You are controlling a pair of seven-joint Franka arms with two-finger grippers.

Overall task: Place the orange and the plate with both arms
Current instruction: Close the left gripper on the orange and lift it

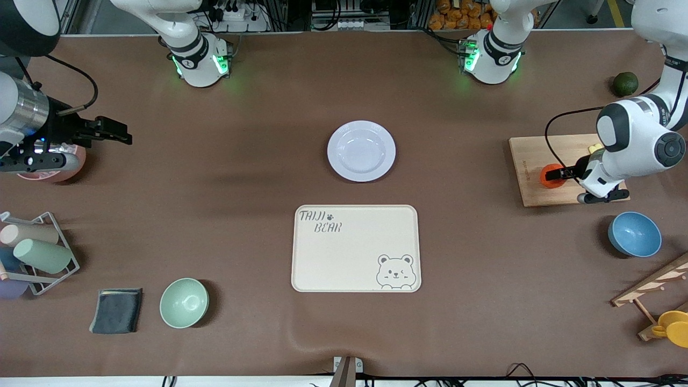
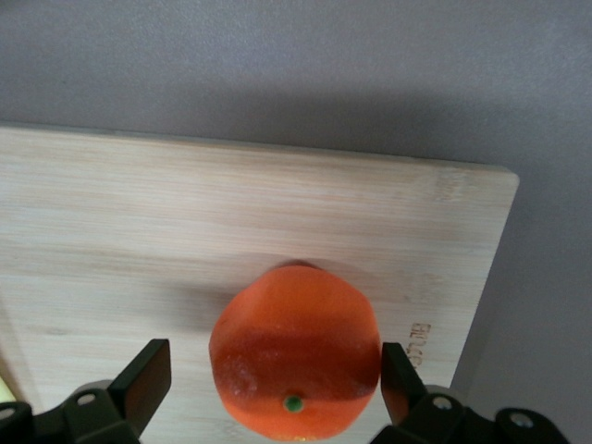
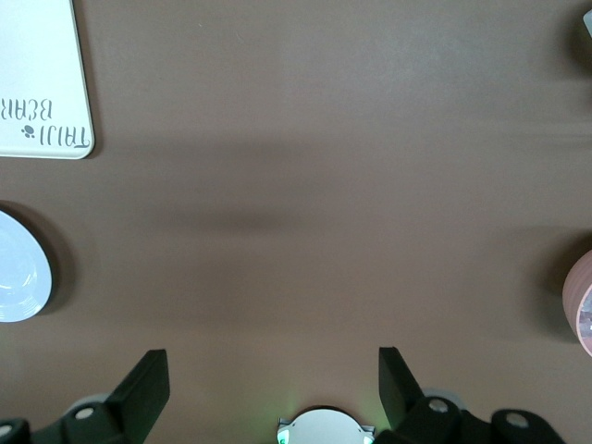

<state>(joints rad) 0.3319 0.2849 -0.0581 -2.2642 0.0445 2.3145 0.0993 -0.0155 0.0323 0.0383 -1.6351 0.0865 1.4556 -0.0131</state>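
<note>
The tray [image 1: 355,248] in the middle reads "TAIJI BEAR" beside a small paw, with a bear's face in one corner. The plate [image 1: 361,150] lies just farther from the camera than it. The orange [image 2: 294,363] sits on the wooden board [image 2: 185,231], whose edge carries an engraving I can't read. The left gripper [image 2: 276,375] straddles it, jaws wide, one finger [image 2: 400,373] just beside the peel. The right gripper [image 3: 274,384] waits spread open above bare tabletop.

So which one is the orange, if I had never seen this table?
Find the wooden cutting board at the left arm's end of the table. The orange sits on it, between the open fingers of the left arm's tool. It is small, round and reddish-orange, unlike the dark green fruit on the table farther from the front camera.
</note>
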